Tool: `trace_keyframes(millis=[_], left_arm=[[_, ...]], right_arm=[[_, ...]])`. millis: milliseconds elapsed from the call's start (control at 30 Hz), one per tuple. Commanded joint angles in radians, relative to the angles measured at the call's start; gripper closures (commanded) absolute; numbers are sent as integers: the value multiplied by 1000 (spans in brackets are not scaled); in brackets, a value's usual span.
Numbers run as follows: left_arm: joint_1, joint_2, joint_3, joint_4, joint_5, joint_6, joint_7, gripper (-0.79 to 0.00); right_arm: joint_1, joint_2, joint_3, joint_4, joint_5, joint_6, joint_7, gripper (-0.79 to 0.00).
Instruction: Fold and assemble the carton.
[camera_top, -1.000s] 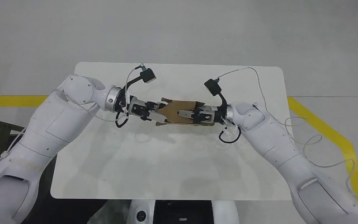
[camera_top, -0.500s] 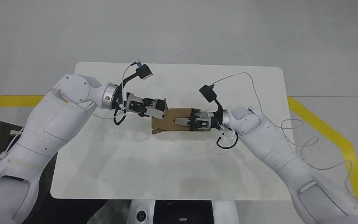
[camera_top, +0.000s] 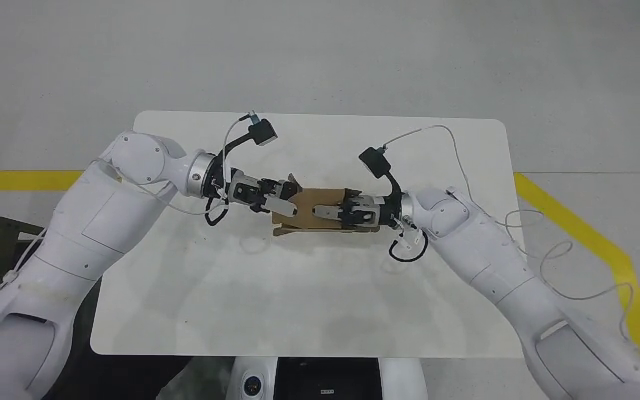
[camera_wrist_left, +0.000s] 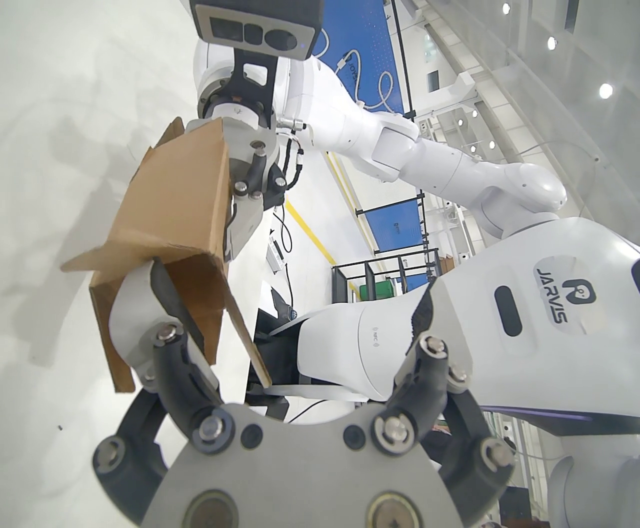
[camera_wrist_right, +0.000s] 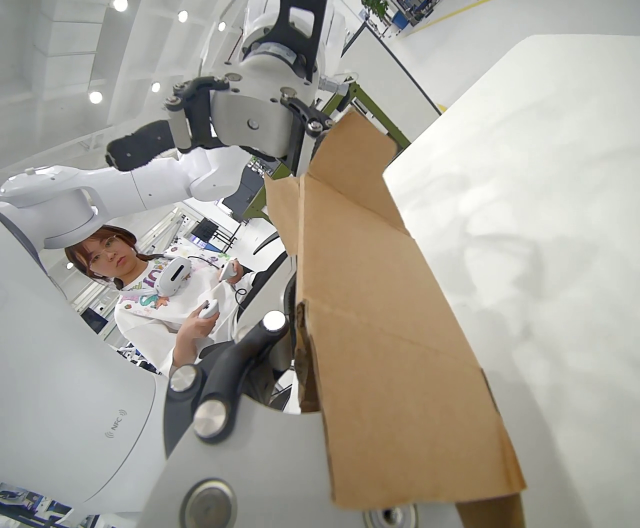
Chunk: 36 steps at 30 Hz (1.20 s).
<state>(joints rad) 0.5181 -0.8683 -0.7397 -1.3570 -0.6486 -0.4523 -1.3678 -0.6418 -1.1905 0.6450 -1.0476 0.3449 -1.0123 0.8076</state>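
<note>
While carton (camera_top: 318, 200) masks gripping right hand (camera_top: 332, 213), left hand (camera_top: 284, 194) spread

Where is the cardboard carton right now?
In the top view the carton is over the middle of the white table, with the left end effector at one end and the right end effector at the other.

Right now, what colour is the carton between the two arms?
The carton is plain brown cardboard, with no print visible; the right wrist view shows it best.

floor (camera_top: 320, 50): pale grey | yellow line (camera_top: 30, 180) at both sides | table (camera_top: 300, 300): white | ceiling lights (camera_wrist_left: 605, 90) lit
</note>
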Motion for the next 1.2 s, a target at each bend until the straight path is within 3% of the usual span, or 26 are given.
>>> trace_keyframes(millis=[0, 500, 1167], left_arm=[[6, 1, -3, -2, 4, 0, 0, -785], [38, -2, -1, -40, 15, 14, -14, -785], [38, -22, 17, -44, 27, 19, -19, -785]], right_arm=[[-3, 3, 18, -2, -1, 0, -2, 0], [-24, 4, 119, -11, -94, 0, -91, 0], [-56, -27, 125, -52, -143, 0, -168, 0]])
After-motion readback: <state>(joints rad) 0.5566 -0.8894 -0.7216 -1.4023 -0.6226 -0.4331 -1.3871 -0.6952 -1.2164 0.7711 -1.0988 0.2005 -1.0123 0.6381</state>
